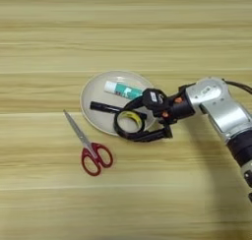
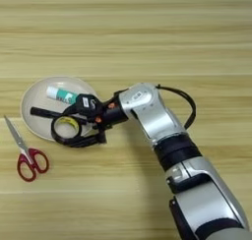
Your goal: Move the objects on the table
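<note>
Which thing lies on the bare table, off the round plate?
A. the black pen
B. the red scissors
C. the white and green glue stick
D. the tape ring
B: the red scissors lie on the wood of the table left of the plate, while the pen and glue stick sit on the plate and the right gripper holds the tape ring.

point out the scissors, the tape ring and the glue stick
scissors (image 1: 96, 158): left eye view, on the red handles.
tape ring (image 1: 129, 122): left eye view, on its yellowish inner wall.
glue stick (image 2: 60, 94): right eye view, mid-tube, on the plate.
</note>
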### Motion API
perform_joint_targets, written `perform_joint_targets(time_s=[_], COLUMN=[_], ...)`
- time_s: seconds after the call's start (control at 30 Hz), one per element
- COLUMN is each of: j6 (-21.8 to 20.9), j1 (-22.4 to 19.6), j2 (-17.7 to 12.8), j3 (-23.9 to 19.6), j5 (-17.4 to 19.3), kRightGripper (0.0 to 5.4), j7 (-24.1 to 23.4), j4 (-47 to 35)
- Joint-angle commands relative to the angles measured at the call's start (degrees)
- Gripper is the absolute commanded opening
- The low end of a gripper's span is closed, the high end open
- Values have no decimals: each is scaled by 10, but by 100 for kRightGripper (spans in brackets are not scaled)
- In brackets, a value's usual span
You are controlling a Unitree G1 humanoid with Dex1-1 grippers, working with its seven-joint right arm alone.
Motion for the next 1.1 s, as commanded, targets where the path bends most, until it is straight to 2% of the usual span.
perform_joint_targets(time_s=[0.03, 1.0, 1.03, 1.1], j6=[-8, -21, -21, -22], j1=[-57, -111, -111, -111], j2=[-6, 18, 18, 18], j3=[-4, 4, 4, 4], j5=[-4, -31, -31, -31], kRightGripper=[404, 404, 440, 459], j7=[-13, -22, -22, -24], j4=[-1, 115, 116, 117])
